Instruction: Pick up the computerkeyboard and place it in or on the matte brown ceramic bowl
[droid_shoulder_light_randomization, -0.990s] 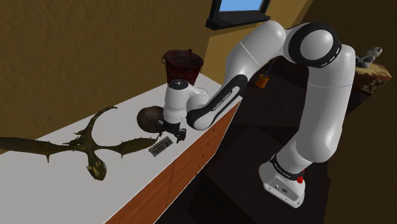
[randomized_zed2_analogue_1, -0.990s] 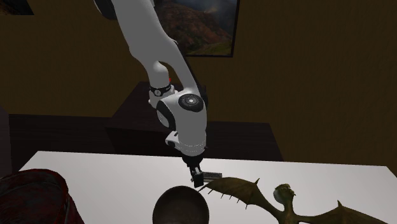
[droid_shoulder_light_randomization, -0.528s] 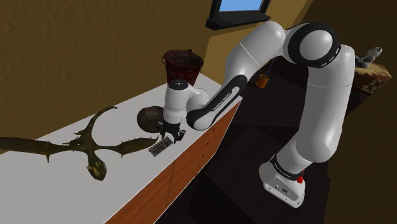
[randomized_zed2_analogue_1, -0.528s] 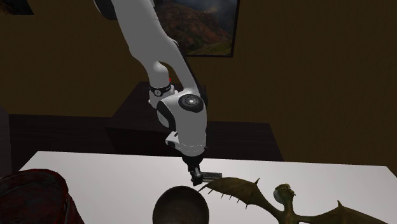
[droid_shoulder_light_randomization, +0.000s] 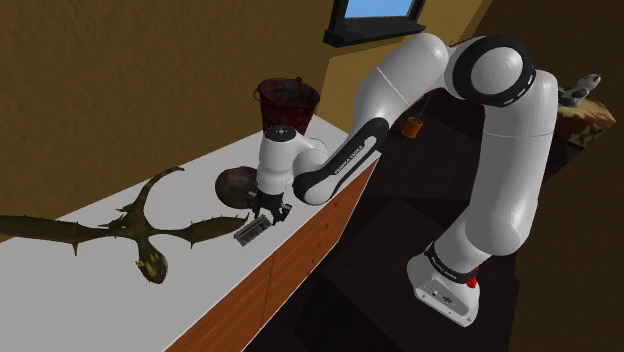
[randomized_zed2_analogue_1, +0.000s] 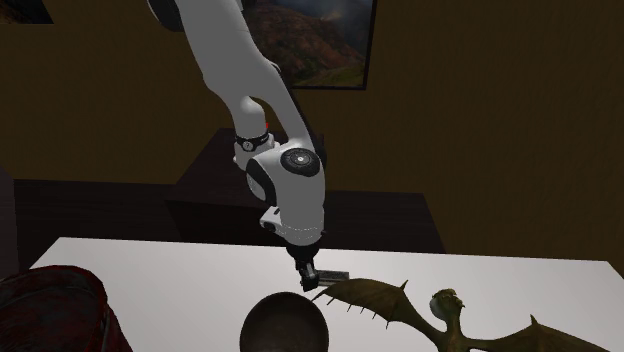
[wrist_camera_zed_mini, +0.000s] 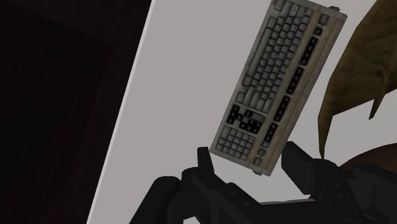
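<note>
In the shoulder view, from the left, a spiny dragon (droid_shoulder_light_randomization: 140, 235) sprawls over the white tabletop (droid_shoulder_light_randomization: 60, 290). Next comes the brown bowl (droid_shoulder_light_randomization: 234, 186), then the keyboard (droid_shoulder_light_randomization: 251, 229) lying flat just in front of it. The pincer (droid_shoulder_light_randomization: 268, 207) hangs right over the keyboard, and a dark red basket (droid_shoulder_light_randomization: 288, 100) stands farther back.

The wrist view shows the keyboard (wrist_camera_zed_mini: 280, 83) as a beige slab with grey keys, set askew to the tabletop's edge. The pincer (wrist_camera_zed_mini: 248, 156) is spread wide, with its fingers (wrist_camera_zed_mini: 202, 159) astride the keyboard's near short end, one at each long side. No contact can be made out.

The keyboard should handle as a light, stiff, thin board. Its smooth side walls may slip under a weak squeeze, and its length gives it leverage. Held at the very end, the far end would likely sag or swing, so a hold across the narrow width nearer the middle looks safer. It seems about as long as the bowl is wide, so it will probably rest across the rim or lean inside.

Across the wrist view, the dark floor (wrist_camera_zed_mini: 63, 127) comes first, then the tabletop's edge. After a bare strip of tabletop (wrist_camera_zed_mini: 178, 95) and the keyboard, the dragon's wing (wrist_camera_zed_mini: 356, 95) lies close by the far finger. That side is tight, and a sideways sweep could snag the wing or push the keyboard toward the drop. Straight up is open, and the bowl (randomized_zed2_analogue_1: 285, 322) is near.
</note>
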